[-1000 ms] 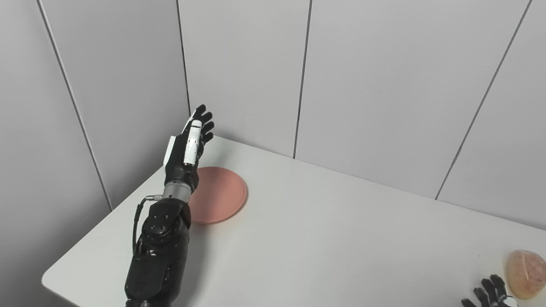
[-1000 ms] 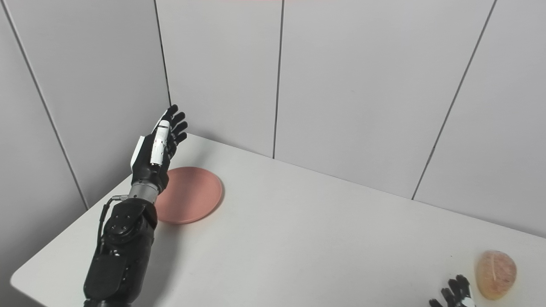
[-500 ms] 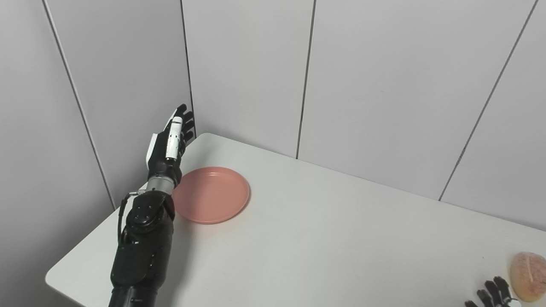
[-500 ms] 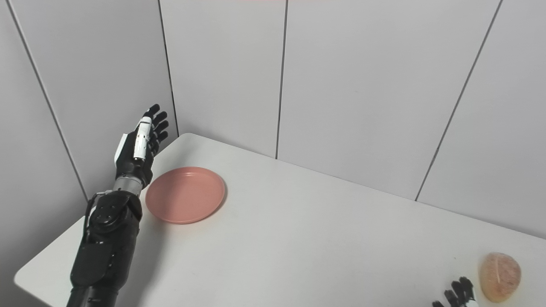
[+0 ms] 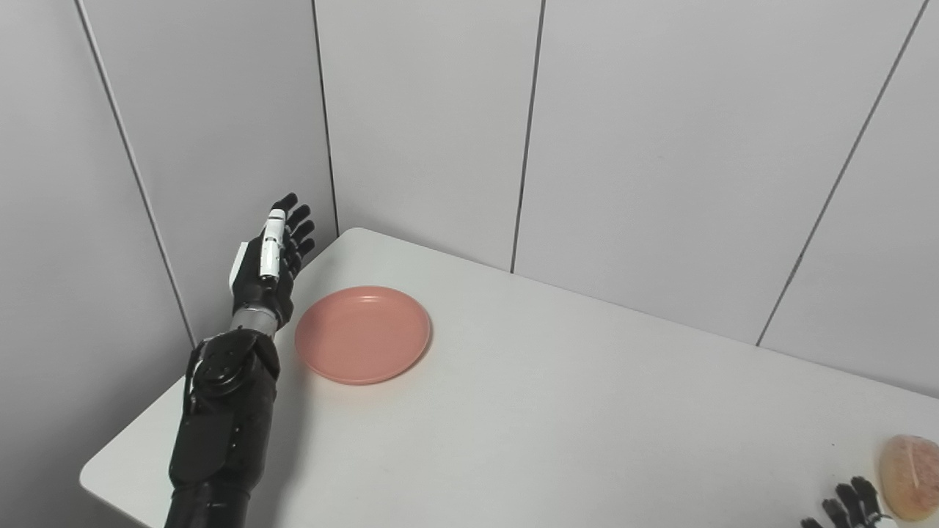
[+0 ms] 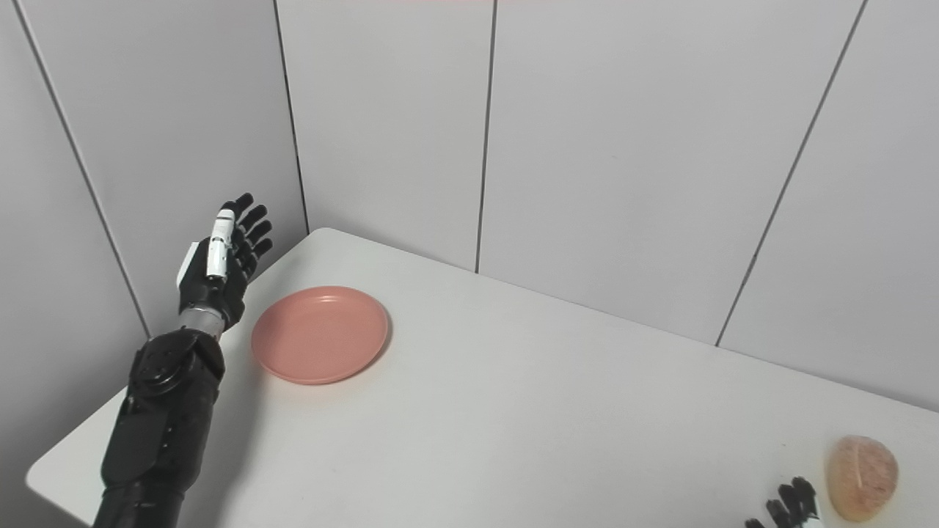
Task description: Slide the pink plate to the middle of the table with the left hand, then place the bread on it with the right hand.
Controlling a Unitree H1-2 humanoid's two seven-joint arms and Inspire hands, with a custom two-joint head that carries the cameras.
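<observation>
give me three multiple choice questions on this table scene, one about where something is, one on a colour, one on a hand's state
1. Where does the bread lie?
A. on the plate
B. near the table's right end, beside the right hand
C. in the left hand

2. What colour is the plate?
A. pink
B. blue
C. white

3. How is the left hand?
A. shut on the plate
B. shut on the bread
C. open, raised beside the plate's left edge, holding nothing

Answers: 1 B, the bread sits on the bare table far from the plate, next to the fingers at the bottom right. 2 A, its whole surface is salmon pink. 3 C, the fingers are spread and extended with nothing between them, and the plate lies apart from them.
</observation>
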